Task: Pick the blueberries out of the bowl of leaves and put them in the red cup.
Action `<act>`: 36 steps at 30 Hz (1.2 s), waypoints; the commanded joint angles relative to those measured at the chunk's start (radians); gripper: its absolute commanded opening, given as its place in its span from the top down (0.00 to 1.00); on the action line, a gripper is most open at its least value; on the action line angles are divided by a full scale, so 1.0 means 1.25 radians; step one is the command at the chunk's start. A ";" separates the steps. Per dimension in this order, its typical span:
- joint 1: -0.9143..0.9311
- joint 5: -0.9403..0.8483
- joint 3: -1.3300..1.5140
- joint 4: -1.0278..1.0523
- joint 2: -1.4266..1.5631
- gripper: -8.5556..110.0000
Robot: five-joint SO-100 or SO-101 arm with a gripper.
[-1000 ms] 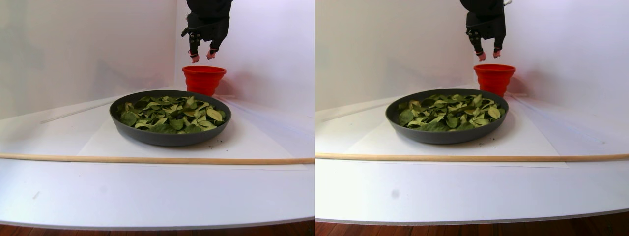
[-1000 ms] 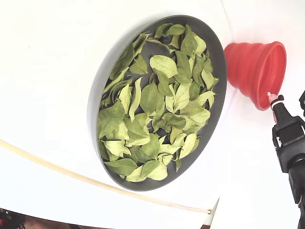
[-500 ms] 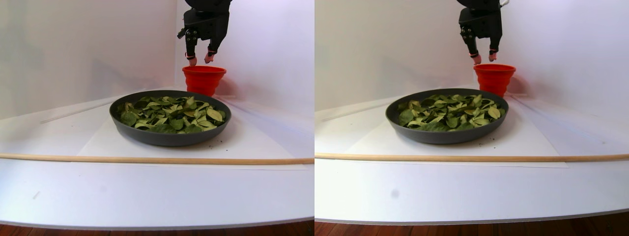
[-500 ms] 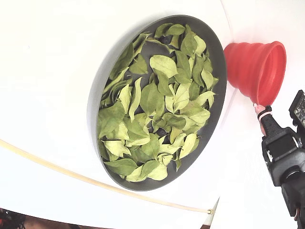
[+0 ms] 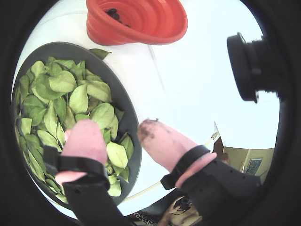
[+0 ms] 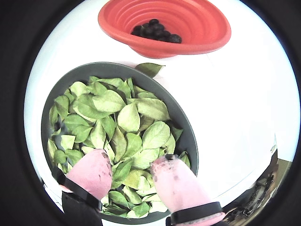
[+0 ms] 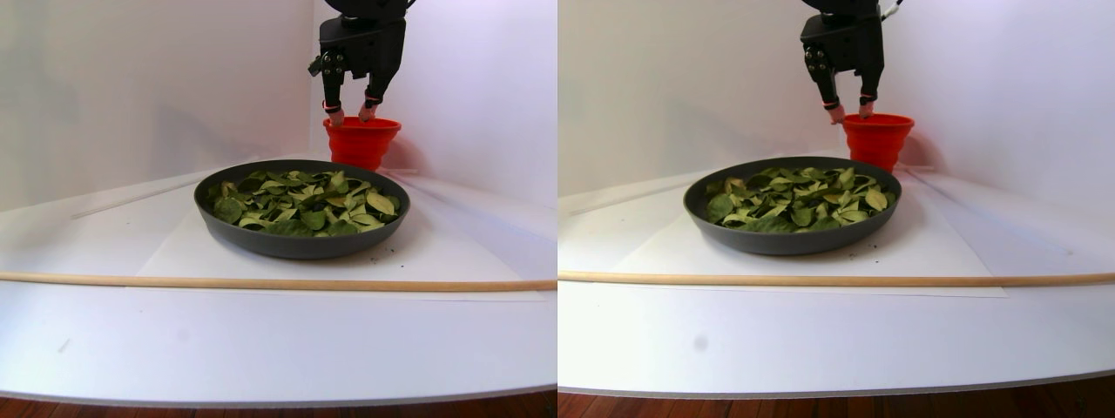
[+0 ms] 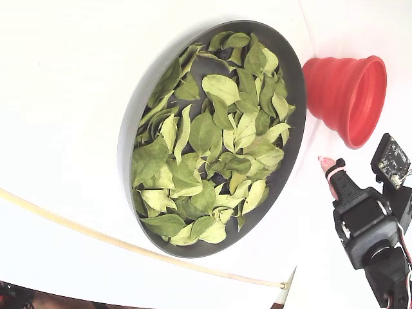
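Several dark blueberries (image 6: pixel 155 32) lie inside the red cup (image 6: pixel 202 23), and they also show in the other wrist view as blueberries (image 5: pixel 113 13) in the red cup (image 5: pixel 141 23). The dark grey bowl (image 6: pixel 187 129) is full of green leaves (image 6: pixel 127 117), and a few dark berries show among them. My gripper (image 6: pixel 133 165) hangs open and empty in the air, its pink fingertips (image 5: pixel 84 136) over the bowl's edge nearest the cup. In the stereo pair view the gripper (image 7: pixel 350 115) is just left of the cup's (image 7: pixel 361 144) rim, above the bowl's (image 7: pixel 300 244) far side.
One stray leaf (image 6: pixel 149 69) lies on the white table between bowl and cup. A long wooden dowel (image 7: pixel 261 283) runs across the table in front of the bowl. White walls stand close behind the cup. The arm's black body (image 8: pixel 370 238) stands right of the bowl (image 8: pixel 293 77).
The open gripper has come down and shifted away from above the cup toward the bowl's rim. Bowl, leaves and cup have not moved.
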 commanded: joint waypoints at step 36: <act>-0.079 0.015 0.252 0.005 0.135 0.80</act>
